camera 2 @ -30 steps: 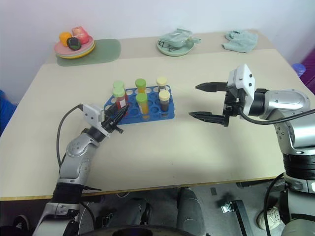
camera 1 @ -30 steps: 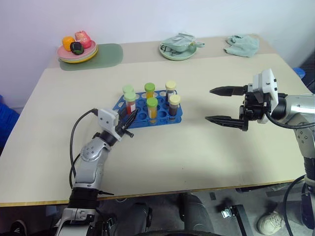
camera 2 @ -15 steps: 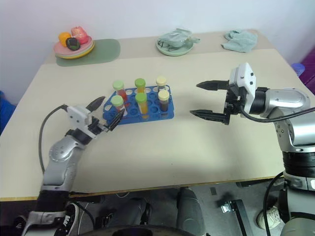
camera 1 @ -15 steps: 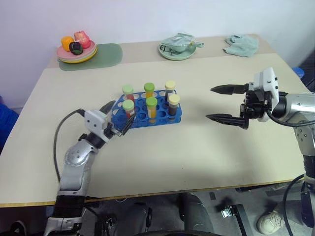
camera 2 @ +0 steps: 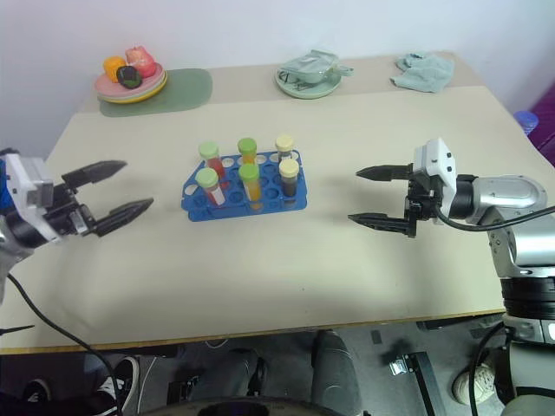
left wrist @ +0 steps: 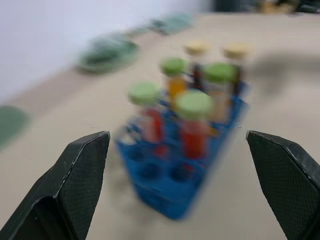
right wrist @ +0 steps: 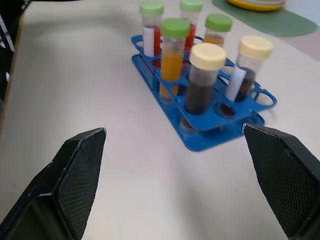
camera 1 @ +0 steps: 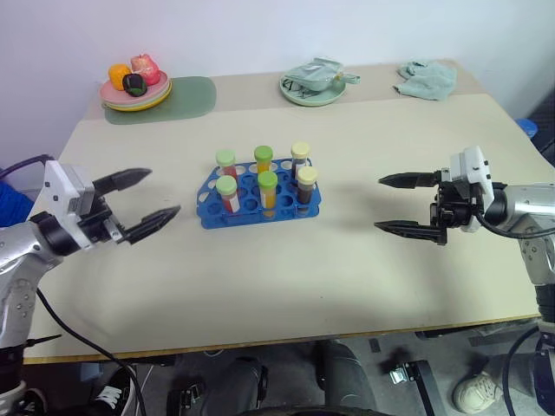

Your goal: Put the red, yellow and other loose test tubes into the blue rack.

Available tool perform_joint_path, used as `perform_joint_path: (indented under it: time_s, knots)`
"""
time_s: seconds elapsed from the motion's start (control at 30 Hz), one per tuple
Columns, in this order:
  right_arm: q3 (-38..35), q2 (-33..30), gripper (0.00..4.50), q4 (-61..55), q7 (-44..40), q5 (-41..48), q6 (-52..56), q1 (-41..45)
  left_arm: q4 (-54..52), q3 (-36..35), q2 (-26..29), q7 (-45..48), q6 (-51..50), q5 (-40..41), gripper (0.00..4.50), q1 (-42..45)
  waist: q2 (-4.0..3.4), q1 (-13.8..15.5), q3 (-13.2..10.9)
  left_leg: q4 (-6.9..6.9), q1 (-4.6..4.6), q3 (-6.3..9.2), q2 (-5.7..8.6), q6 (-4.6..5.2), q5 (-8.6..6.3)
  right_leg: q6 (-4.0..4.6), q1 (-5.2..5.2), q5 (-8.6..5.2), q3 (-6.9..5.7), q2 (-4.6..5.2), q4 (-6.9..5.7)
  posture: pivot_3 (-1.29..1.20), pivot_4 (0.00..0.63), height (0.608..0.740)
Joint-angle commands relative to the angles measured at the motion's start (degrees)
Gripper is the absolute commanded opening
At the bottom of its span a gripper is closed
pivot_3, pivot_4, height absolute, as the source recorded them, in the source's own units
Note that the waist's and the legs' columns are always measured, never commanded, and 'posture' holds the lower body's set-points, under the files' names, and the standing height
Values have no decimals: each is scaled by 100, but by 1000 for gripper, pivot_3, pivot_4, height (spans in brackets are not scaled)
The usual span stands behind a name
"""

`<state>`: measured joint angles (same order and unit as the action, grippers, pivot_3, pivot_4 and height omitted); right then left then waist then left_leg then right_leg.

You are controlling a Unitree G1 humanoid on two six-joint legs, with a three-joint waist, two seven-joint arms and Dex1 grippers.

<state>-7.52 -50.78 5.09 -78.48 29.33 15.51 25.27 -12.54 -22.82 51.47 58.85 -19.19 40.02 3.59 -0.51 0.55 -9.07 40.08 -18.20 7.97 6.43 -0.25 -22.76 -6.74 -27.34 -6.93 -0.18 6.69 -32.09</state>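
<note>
Flanking the blue rack (camera 1: 260,201) with six capped tubes (camera 1: 267,191) seated, my left gripper (camera 1: 146,197) and right gripper (camera 1: 401,204) stood apart, spread wide, empty.

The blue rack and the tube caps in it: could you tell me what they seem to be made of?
Blue rack: likely moulded plastic, uniform colour with a slight sheen. Tube caps: probably matte plastic, flat green or cream without glare.

A beige table (camera 1: 286,286) is standing against a pale lilac wall (camera 1: 260,35), its far edge touching it; grey floor (camera 1: 364,364) is showing below.
</note>
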Motion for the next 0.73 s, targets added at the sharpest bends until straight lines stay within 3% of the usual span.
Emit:
perform_joint_path:
  time_s: [0.03, 0.23, 0.47, 0.73]
  knots:
    - [-239, -217, 4500, 256, -129, -131, -338, 44, -87, -196, 398, 473, -345, 252, 4477, 28, 0, 13, 0, 0, 0, 0, 1, 0, 0, 0, 1, 0, 0, 1, 1, 0, 150, 740]
    - [-284, -600, 4500, 757, -447, -223, -462, 59, 96, -110, 641, 978, -465, 210, 4477, 138, -7, -7, -5, -3, -1, -4, 0, 1, 0, 1, -2, 0, 0, 1, 1, 0, 150, 740]
    - [-403, -683, 4500, 765, -436, -251, -521, -65, 346, 276, 339, 874, -343, -71, 4477, 712, -7, 2, -5, -2, -2, -4, -2, 0, 0, 0, -2, 0, 0, 0, 2, 0, 150, 740]
    - [-386, -744, 4500, 747, -406, -310, -442, 98, 382, 390, 1, 815, -191, -250, 4477, 807, -7, -2, -5, -3, -2, -4, -3, 0, 0, 0, -4, 0, 0, 0, 1, 0, 150, 740]
